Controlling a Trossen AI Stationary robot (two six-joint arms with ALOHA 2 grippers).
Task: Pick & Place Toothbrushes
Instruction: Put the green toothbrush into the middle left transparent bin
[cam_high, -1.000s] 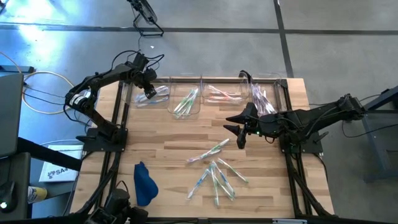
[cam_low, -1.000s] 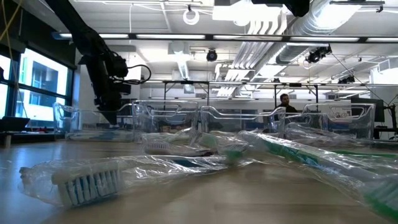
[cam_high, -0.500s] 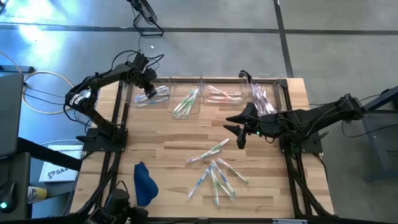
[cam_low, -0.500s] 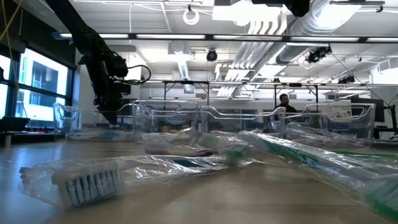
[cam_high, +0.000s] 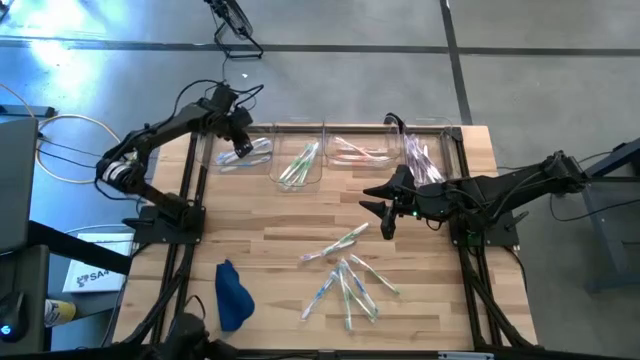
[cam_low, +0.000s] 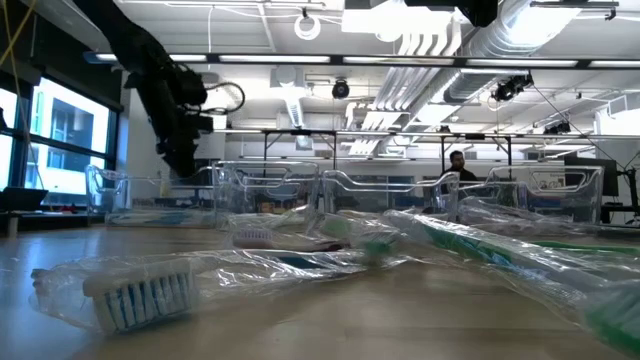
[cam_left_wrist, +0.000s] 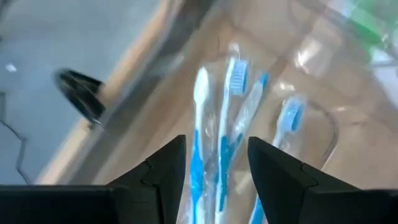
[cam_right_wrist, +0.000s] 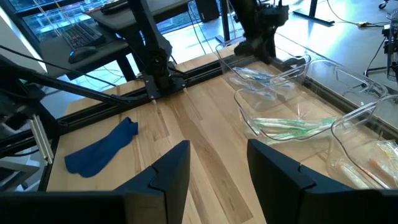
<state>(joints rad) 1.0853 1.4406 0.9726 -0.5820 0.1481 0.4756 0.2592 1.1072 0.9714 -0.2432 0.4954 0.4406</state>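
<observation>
Left arm bent at the elbow and reaching to the far-left corner of the worktop (cam_high: 260, 215), left gripper (cam_high: 241, 152) hanging over the leftmost bin (cam_high: 243, 158); fingers (cam_left_wrist: 163, 167) apart with nothing between them, blue-handled toothbrushes (cam_left_wrist: 219, 143) lying in the bin just beneath. Right arm stretched in high from the right edge, right gripper (cam_high: 385, 212) poised over bare wood between the bins and the loose pile; fingers (cam_right_wrist: 171, 168) likewise apart and empty.

Smooth, pale butcher-block planks, striped lengthwise. Four clear, glossy, rectangular plastic bins in a row along the far edge: blue brushes in the first, green ones (cam_high: 298, 165) in the second, pinkish ones (cam_high: 357, 152) in the third, whitish-purple ones (cam_high: 420, 158) in the fourth. Slim toothbrushes in crinkled, shiny transparent wrappers (cam_high: 345, 280) scattered near the front middle of the worktop, one green-handled (cam_high: 338, 244) lying apart, nearer the right gripper. Seen low, a wrapped brush head with short blue-white bristles (cam_low: 140, 295) up close. Soft, rumpled dark blue cloth (cam_high: 233, 296) at the front left.
</observation>
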